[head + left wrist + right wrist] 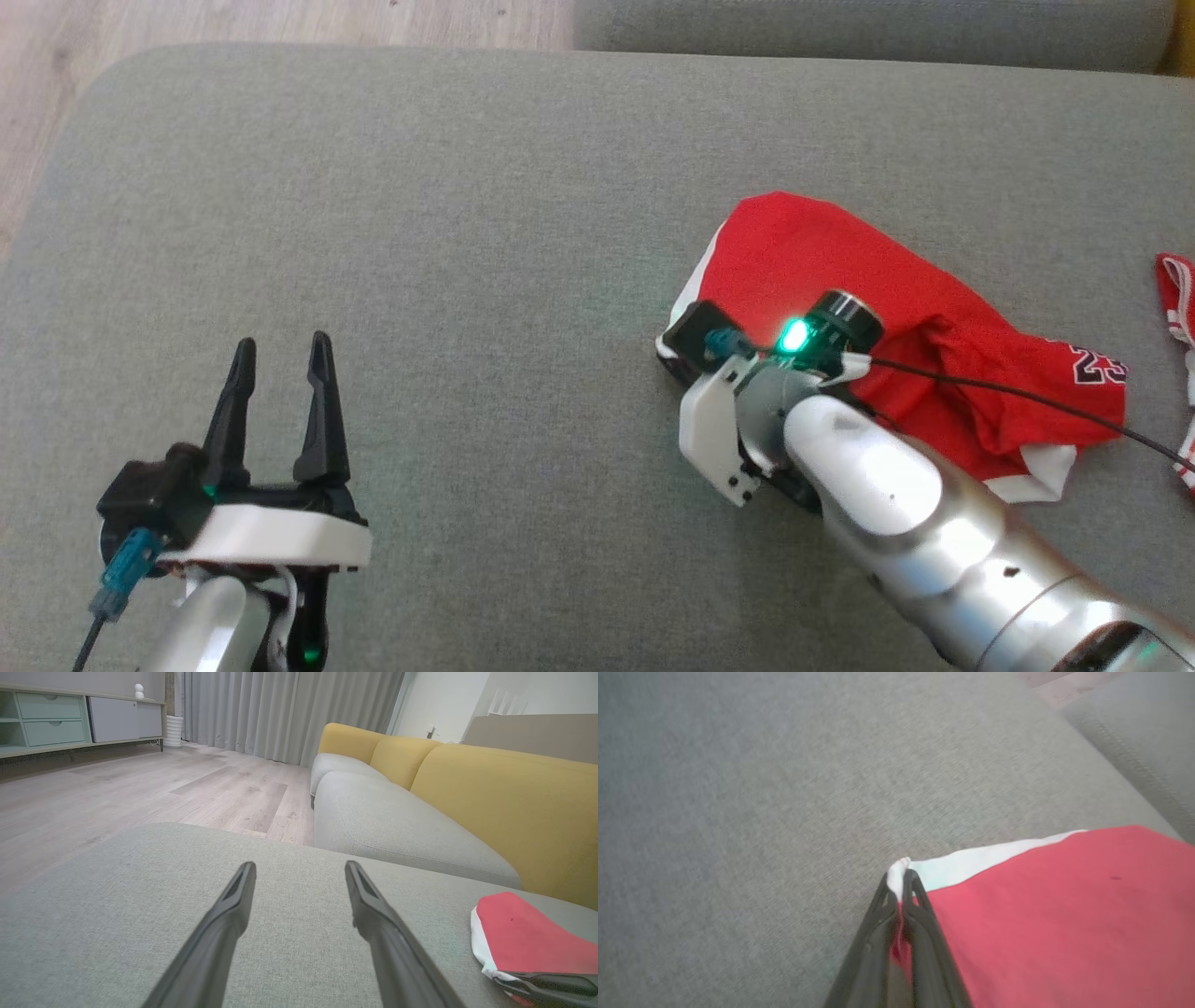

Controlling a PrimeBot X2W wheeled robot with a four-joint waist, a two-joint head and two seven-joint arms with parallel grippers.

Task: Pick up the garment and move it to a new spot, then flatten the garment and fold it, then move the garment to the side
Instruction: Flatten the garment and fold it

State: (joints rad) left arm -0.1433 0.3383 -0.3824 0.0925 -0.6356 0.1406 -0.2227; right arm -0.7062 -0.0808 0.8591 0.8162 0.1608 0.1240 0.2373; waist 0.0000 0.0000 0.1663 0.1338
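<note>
My right hand (901, 877) is clenched on the white-trimmed corner of the red garment (822, 261), which lies crumpled on the grey cushion (420, 205) on my right side. My left hand (282, 343) stands released, fingers apart, above bare cushion, well apart from the garment.

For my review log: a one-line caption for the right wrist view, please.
Right gripper shut on the white-trimmed corner of the red garment, which lies on the grey cushion.

Soft, even light with faint shadows; the right wrist view is blurred, the others sharp.
</note>
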